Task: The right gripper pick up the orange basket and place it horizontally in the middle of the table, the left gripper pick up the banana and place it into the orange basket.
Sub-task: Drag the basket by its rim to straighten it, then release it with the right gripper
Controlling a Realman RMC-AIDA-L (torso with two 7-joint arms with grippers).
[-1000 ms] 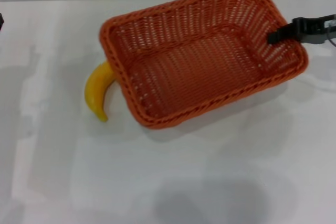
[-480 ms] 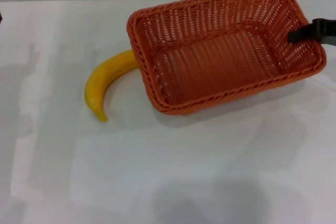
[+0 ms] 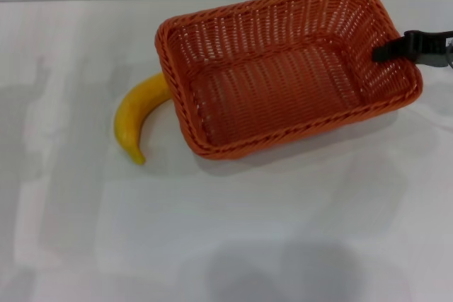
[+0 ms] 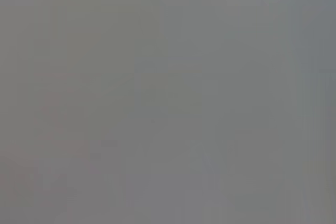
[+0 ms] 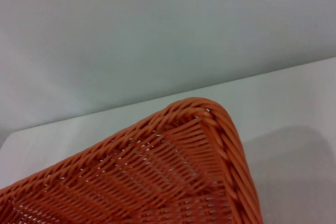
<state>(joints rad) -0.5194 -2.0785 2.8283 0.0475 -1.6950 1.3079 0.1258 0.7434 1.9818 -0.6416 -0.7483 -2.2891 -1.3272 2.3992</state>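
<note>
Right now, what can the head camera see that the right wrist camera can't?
Only the head view shows the banana lying beside the basket's left end, its upper end hidden behind the rim, and the right gripper at the basket's right rim. Only the right wrist view shows a rim corner up close against a plain grey wall. Both show the orange basket and the white table.

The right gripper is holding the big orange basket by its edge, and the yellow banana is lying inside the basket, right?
Not quite. The right gripper does grip the orange basket at its rim, but the banana is not inside it. The head view shows the banana lying on the white table beside the basket's left end, with one tip hidden behind the rim. The basket holds nothing.
</note>
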